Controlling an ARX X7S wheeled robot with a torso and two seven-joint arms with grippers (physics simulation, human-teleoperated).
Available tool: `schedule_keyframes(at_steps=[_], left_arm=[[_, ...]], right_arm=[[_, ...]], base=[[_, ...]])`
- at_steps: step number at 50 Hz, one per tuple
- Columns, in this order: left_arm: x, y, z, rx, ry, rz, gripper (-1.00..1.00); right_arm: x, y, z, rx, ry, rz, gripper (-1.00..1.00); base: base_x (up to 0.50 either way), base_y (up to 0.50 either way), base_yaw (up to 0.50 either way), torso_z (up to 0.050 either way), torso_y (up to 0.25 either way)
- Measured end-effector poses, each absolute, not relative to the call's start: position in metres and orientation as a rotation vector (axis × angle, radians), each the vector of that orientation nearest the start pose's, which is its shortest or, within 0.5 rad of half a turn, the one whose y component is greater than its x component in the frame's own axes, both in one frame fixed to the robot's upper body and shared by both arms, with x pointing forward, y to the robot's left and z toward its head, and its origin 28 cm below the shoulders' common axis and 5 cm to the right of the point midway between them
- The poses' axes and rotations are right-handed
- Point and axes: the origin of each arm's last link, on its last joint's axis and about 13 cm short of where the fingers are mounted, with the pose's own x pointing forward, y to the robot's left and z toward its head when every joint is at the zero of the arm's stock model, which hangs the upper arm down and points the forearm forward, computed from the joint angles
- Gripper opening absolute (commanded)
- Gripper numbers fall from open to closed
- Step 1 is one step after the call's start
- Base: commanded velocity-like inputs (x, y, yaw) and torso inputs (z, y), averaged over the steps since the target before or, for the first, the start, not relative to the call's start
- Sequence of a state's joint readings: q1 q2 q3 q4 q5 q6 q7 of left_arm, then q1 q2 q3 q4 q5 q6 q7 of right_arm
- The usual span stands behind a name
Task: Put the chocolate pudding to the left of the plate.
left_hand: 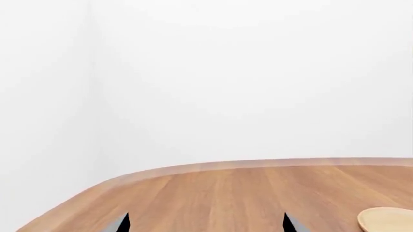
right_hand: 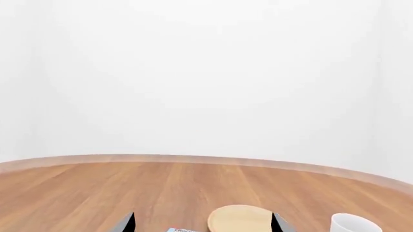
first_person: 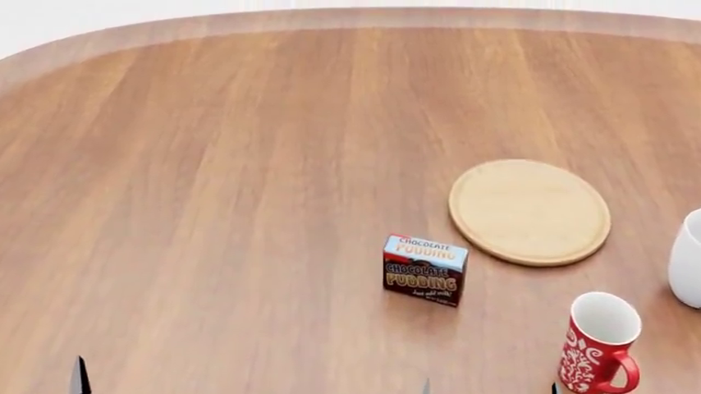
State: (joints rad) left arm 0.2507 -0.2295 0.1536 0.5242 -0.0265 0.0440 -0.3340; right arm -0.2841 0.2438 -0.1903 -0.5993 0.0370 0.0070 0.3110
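Observation:
The chocolate pudding is a small brown carton with a light blue top, standing upright on the table just left of and nearer than the plate, a round pale wooden disc. My right gripper is open and empty, low at the near table edge; the pudding's top and the plate lie ahead of it. Its fingertips just show in the head view. My left gripper is open and empty, far left of the pudding; the plate's edge shows beside it.
A red patterned mug stands near the front right, close to my right gripper. A white mug stands at the right edge, also seen in the right wrist view. The wooden table has a rounded far rim.

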Motion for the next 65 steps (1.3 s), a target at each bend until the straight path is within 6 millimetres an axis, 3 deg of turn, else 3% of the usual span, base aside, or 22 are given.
schedule_keyframes(at_steps=[65], left_arm=[[0.1528, 0.2095, 0.0780, 0.072, -0.305, 0.092, 1.00]], right_arm=[[0.1424, -0.0934, 0.0839, -0.070, -0.288, -0.025, 1.00]], base=[[0.18, 0.00, 0.00, 0.000, 0.000]])
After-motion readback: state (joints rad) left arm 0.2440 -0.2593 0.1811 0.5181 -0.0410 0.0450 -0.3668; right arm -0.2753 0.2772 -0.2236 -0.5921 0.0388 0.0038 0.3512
